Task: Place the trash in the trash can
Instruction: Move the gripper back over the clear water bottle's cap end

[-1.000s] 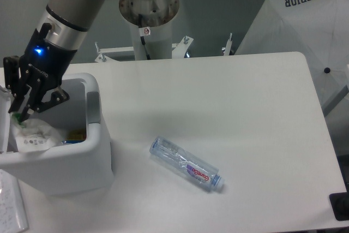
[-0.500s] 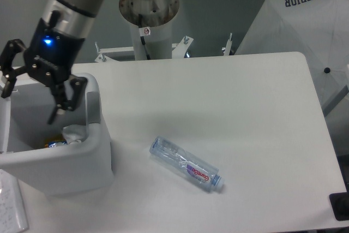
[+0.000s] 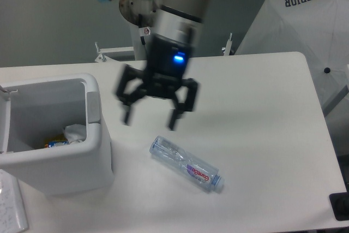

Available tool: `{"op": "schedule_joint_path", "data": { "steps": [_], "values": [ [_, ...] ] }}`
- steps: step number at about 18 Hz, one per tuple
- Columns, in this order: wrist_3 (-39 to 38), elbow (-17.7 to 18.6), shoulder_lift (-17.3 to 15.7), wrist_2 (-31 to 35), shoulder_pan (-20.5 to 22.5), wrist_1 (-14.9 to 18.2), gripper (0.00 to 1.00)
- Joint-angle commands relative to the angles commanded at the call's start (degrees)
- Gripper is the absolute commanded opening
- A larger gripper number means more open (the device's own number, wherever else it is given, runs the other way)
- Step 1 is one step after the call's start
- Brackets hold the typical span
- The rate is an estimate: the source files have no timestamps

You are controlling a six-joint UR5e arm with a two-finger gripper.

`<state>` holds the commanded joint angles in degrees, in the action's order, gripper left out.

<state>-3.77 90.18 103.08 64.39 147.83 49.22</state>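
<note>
- Nearest the camera, the clear plastic water bottle with a pink-purple label and pale blue cap lies on its side on the white table, cap end toward the near right, free of any grip.
- To its left, well apart, stands the boxy white plastic trash can with rounded corners and a thick rim; a grey hinge tab sits on the wall facing the bottle.
- Inside the can, the small crumpled white paper tissue rests against the right inner wall, beside a yellow-and-blue item too small to identify. One of the two trash items therefore appears to be already deposited.
- Just beyond the bottle, the black two-finger gripper hangs above the table with its fingers spread wide and nothing between them. It is motion-blurred, so finger detail is uncertain.
- Step in hand, as judged: transit to the second item, the bottle.
- Next move, as judged: centre the spread fingers across the bottle's short axis, descend, and close gently, since thin plastic will likely flex or roll.
- Farthest back, the arm's white mounting column rises behind the table edge.
</note>
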Motion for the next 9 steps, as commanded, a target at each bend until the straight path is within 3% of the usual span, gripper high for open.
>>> {"op": "schedule_joint_path", "data": {
  "steps": [3, 9],
  "values": [
    [-1.4, -0.6, 4.3, 7.2, 0.4, 0.0, 1.0],
    [-1.5, -1.9, 11.4, 10.1, 1.2, 0.0, 1.0]
  ]
}}
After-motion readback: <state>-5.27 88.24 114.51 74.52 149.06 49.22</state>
